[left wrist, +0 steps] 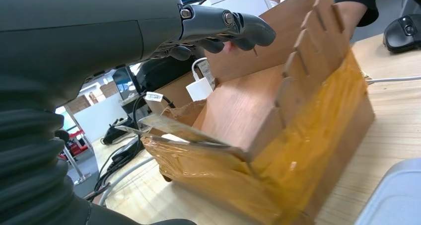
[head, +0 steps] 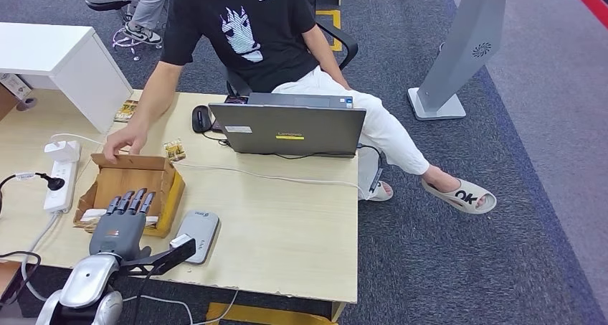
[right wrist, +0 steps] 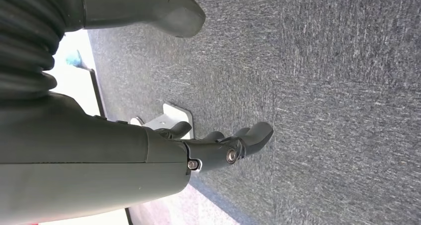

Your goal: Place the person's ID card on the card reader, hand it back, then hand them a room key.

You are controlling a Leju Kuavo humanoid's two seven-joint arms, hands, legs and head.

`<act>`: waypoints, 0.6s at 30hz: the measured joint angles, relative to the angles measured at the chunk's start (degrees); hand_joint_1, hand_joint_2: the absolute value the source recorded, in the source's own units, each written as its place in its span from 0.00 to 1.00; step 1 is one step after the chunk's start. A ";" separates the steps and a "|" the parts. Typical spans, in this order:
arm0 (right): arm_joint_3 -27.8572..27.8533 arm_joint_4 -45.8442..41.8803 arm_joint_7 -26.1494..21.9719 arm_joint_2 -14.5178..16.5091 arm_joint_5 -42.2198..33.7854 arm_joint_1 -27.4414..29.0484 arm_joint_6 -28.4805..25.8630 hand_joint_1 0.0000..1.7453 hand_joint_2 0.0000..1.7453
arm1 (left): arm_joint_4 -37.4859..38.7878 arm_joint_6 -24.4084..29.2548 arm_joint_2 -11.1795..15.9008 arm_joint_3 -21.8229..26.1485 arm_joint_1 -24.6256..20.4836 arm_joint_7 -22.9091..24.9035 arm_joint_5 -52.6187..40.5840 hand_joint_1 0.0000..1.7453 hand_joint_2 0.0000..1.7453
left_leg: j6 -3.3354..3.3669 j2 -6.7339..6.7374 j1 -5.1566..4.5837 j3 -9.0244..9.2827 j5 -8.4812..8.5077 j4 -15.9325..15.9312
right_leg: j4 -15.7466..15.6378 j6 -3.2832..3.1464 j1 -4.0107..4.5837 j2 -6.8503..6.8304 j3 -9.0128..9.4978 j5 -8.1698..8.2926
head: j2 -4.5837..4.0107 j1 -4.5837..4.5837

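Both robot hands empty: left robot hand (head: 123, 221) flat, fingers apart, over cardboard box (head: 166, 196); right (right wrist: 218, 148) hangs loosely spread.

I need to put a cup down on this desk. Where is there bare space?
The widest bare patch lies between the laptop, the card reader and the desk's right edge. The left side is crowded: cardboard box under the left hand, power strip, cables, the person's hand.
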 joint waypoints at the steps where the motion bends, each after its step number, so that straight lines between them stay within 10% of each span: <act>1: -0.12 0.09 -0.04 0.00 0.21 0.00 0.04 0.00 1.00 | 0.00 -0.04 -0.06 0.00 -0.03 0.30 0.00 0.00 1.00 | 0.00 0.00 0.00 0.00 0.00 0.00 | 0.00 0.00 0.00 0.00 0.00 0.00 | 0.00 0.01; 14: -0.60 0.30 -0.17 0.00 0.32 -0.02 0.33 0.00 1.00 | 0.00 -0.02 -0.03 0.02 -0.58 1.10 0.00 0.03 1.00 | 0.00 -0.01 0.00 -0.01 0.00 0.00 | 0.00 0.00 0.00 -0.01 0.01 0.00 | 0.00 0.00; 18: -0.60 0.37 -0.20 0.00 0.31 -0.03 0.36 0.00 1.00 | 0.16 0.14 0.27 0.07 -0.98 1.15 0.00 0.87 1.00 | 0.00 -0.01 0.00 -0.01 0.00 0.00 | 0.00 0.00 0.00 -0.01 0.01 0.00 | 0.00 0.00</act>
